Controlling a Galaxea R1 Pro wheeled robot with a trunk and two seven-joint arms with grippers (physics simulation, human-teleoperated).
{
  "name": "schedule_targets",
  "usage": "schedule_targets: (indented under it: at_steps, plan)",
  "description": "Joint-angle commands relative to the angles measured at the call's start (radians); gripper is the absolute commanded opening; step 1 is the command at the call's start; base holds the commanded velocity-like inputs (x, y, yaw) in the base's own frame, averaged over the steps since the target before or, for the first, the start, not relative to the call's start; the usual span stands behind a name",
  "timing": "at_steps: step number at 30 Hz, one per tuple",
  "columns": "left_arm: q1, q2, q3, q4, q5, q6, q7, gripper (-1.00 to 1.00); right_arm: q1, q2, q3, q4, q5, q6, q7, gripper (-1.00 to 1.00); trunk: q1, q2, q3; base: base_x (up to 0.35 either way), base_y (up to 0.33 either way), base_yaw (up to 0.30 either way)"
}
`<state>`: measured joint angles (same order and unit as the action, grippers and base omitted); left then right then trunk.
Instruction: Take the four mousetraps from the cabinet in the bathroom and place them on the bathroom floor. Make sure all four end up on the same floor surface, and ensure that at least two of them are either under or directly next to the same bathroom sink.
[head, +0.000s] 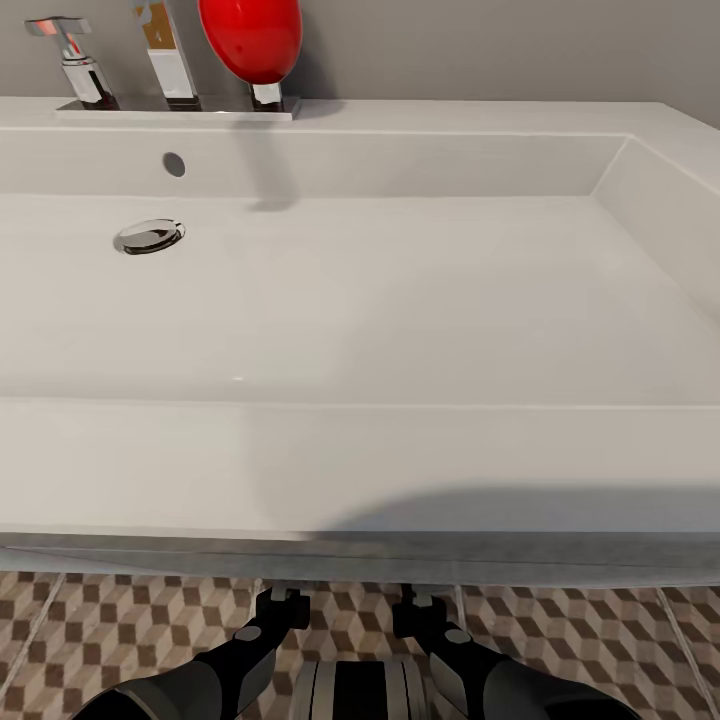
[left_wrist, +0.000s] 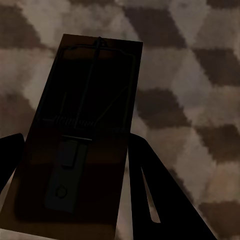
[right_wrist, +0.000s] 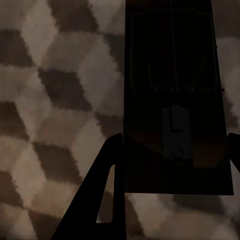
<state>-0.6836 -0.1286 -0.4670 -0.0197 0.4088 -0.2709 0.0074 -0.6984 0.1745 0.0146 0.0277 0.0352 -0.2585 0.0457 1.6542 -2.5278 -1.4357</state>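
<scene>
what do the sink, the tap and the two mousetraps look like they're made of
The sink looks like glossy white ceramic or a similar glazed material: smooth, with soft reflections. The tap looks like polished chrome metal, mirror-bright. The mousetrap at the left gripper and the mousetrap at the right gripper each look like a flat brown wooden board with thin wire parts, though both sit in dark shadow.

Plain grey wall (head: 520, 50) at the back, with a chrome tap (head: 165, 55) and some red rounded thing (head: 250, 35) on a chrome base. Lighting's soft, pretty dim down low.
</scene>
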Motion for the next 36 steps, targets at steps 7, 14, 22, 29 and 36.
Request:
schedule_targets:
  at_steps: [7,14,22,29,36]
  plan:
    - [-0.001,0.000,-0.009,0.001,0.005,-0.004,0.002,-1.00,-0.001,0.000,0.001,0.003,0.004,-0.005,0.000,-1.00,0.000,0.000,-0.001,0.000,0.000,0.000]
    - [-0.001,0.001,-0.009,0.001,0.005,-0.004,0.002,-1.00,-0.001,0.000,0.001,0.003,0.005,-0.003,0.000,-1.00,0.000,0.000,-0.001,0.000,0.000,0.000]
    - [-0.001,0.001,-0.009,0.001,0.005,-0.005,0.002,-1.00,-0.001,0.000,0.001,0.003,0.004,-0.002,0.000,-1.00,0.000,0.000,-0.001,0.000,0.000,0.000]
    - [-0.001,0.001,-0.009,0.001,0.005,-0.005,0.002,-1.00,-0.001,0.000,0.001,0.003,0.007,-0.005,0.000,-1.00,0.000,0.000,-0.001,0.000,0.000,0.000]
    - [-0.001,0.001,-0.009,0.001,0.005,-0.005,0.002,-1.00,-0.001,0.000,0.001,0.003,0.005,-0.005,0.000,-1.00,0.000,0.000,-0.001,0.000,0.000,0.000]
